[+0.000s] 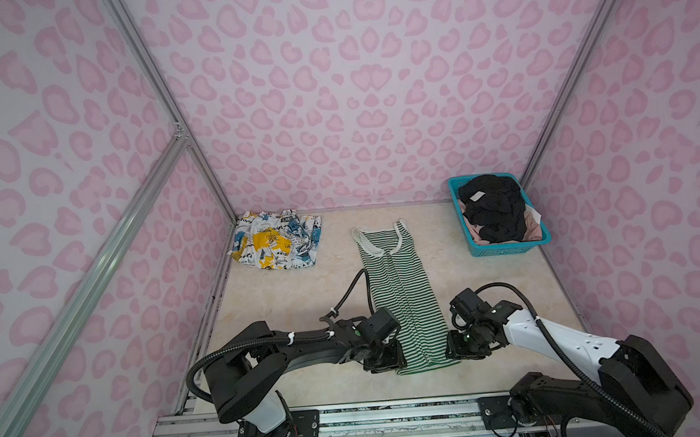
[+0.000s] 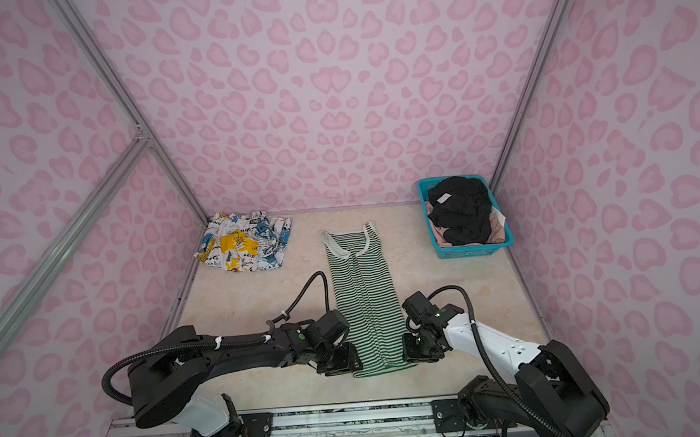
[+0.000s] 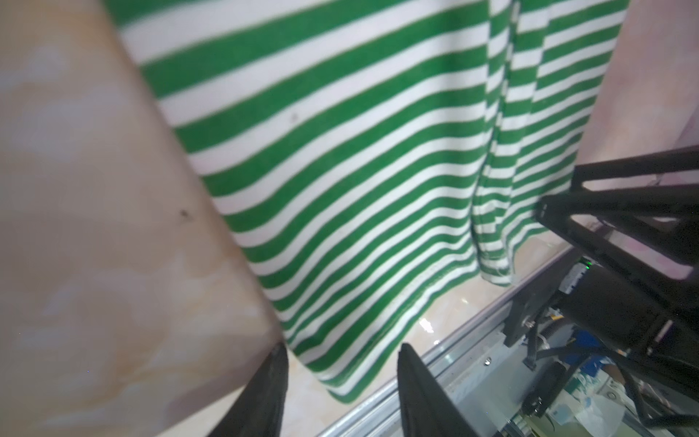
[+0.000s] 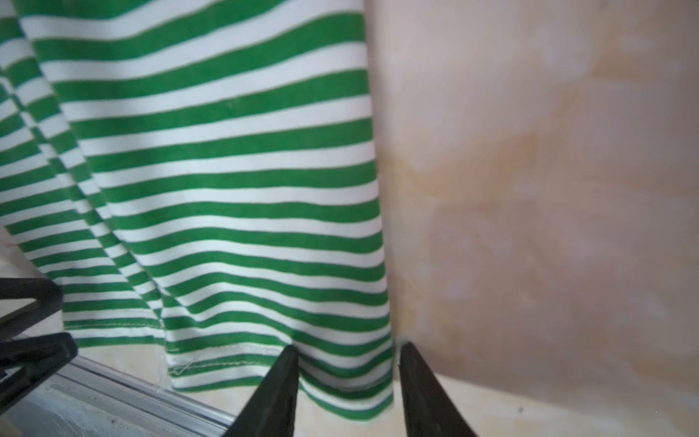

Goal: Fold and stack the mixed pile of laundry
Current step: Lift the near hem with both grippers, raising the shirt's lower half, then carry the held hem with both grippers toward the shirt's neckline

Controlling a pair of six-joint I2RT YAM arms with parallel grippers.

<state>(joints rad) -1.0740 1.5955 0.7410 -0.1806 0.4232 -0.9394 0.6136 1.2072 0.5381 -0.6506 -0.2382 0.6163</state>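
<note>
A green-and-white striped top [image 1: 402,291] [image 2: 363,293] lies lengthwise mid-table, folded narrow, neckline at the far end. My left gripper [image 1: 384,361] [image 2: 340,361] is at its near left corner. In the left wrist view its jaws [image 3: 342,350] stand open around the hem corner [image 3: 340,378]. My right gripper [image 1: 458,348] [image 2: 417,350] is at the near right corner, jaws open [image 4: 348,350] either side of the hem [image 4: 340,378]. A white garment with blue and yellow splashes [image 1: 275,243] [image 2: 243,242] lies folded at the far left.
A teal mesh basket [image 1: 508,249] [image 2: 471,250] at the far right holds a black garment [image 1: 493,206] [image 2: 460,208] over a pale pink one [image 1: 534,229] [image 2: 497,229]. Pink patterned walls enclose three sides. A metal rail [image 1: 352,415] runs along the near edge.
</note>
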